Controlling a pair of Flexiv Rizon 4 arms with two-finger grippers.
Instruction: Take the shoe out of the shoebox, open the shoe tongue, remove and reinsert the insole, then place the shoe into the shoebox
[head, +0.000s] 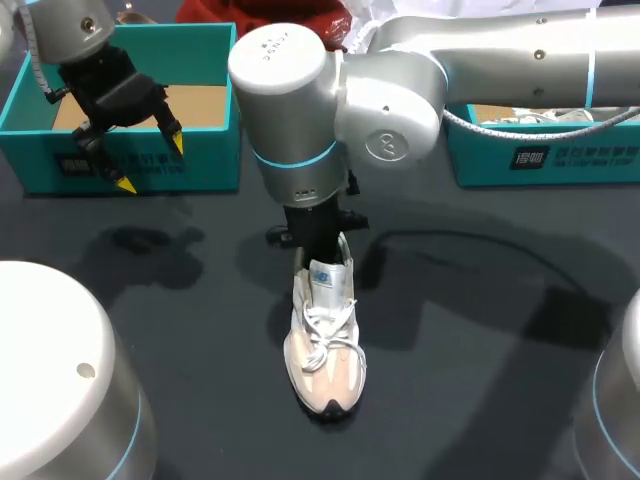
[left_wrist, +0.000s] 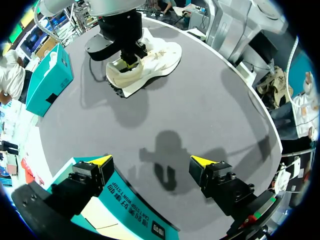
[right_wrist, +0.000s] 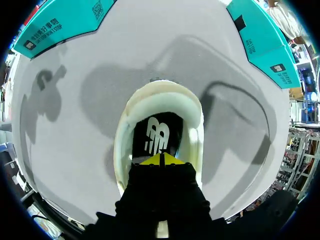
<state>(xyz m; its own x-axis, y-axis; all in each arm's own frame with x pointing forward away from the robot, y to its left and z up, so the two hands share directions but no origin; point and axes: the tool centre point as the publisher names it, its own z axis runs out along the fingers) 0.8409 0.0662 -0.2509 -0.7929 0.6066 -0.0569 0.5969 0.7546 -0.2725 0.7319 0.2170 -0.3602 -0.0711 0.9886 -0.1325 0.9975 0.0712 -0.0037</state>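
Lying upright mid-counter, white and beige lace-up sneaker (head: 325, 340) on dark grey counter (head: 480, 330), right end effector (right_wrist: 161, 160) sunk into its heel opening, yellow tips pressed together over black insole (right_wrist: 155, 137), any grasp not discernible, left end effector (head: 150, 165) held wide open, holding nothing, above teal cardboard shoebox (head: 210, 160).
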